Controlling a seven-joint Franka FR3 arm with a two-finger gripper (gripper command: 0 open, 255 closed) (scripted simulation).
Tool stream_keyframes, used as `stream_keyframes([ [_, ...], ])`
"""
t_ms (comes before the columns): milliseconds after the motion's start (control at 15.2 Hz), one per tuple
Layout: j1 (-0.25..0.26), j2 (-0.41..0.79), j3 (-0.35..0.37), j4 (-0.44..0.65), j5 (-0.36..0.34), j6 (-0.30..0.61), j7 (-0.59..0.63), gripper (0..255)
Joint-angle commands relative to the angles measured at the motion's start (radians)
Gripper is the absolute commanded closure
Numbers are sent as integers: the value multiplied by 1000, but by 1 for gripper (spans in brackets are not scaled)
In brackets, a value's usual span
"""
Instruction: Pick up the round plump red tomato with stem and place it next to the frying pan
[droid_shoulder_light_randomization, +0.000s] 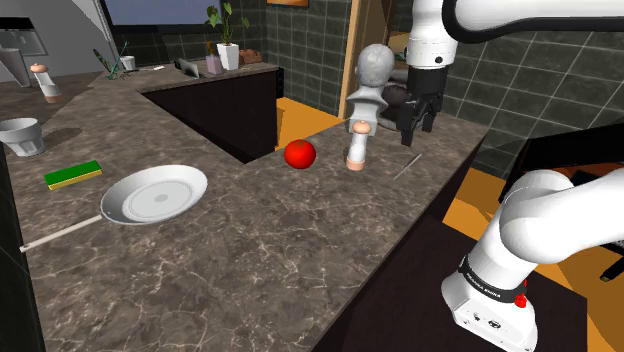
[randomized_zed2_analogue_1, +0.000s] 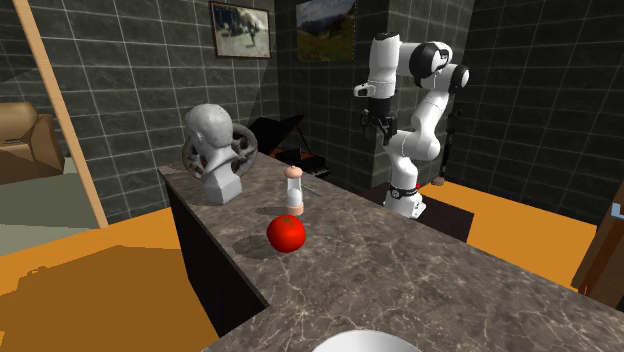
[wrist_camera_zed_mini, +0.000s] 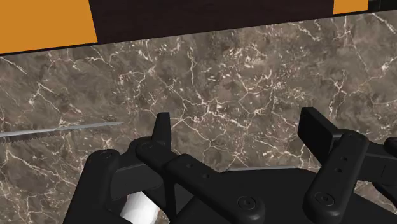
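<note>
- The all-black two-finger end effector (droid_shoulder_light_randomization: 417, 130) hangs released above the dark brown veined marble table (droid_shoulder_light_randomization: 300, 270). In the wrist view its fingers (wrist_camera_zed_mini: 162, 130) stand well apart, with only bare marble between them.
- The round glossy red tomato (droid_shoulder_light_randomization: 299, 154) sits on the table near the inner corner of its edge (I cannot make out a stem). It touches nothing around it.
- The relation that matters: in the shoulder view the tomato lies at roughly 9 o'clock from the end effector, and lower, down on the table.
- A slim pale shaker with a pinkish cap and base (droid_shoulder_light_randomization: 358, 145) stands upright between the two. It is just beside the tomato at its 3 o'clock, so a straight sideways sweep looks likely to clip it; coming down from above seems safer.
- The tomato is round, with no long axis, so finger alignment should hardly matter.
- A grey bust (droid_shoulder_light_randomization: 372, 80) stands behind the shaker, close to the arm.
- A thin silver rod (droid_shoulder_light_randomization: 405, 167) lies flat on the table below the end effector.
- The shallow pale grey frying pan (droid_shoulder_light_randomization: 155, 193) rests well apart from the tomato, at about its 8 o'clock, with its thin handle running on toward 8 o'clock.
- Judging by this, the reach has not begun and the whole carry remains.
</note>
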Motion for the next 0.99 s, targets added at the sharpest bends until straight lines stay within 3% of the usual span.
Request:
stream_keyframes([
  [0,0,0,0,0,0,0,0,0],
  [462,-4,216,-42,39,-18,238,-69,0],
  [924,-1,456,-75,145,-12,429,-140,0],
])
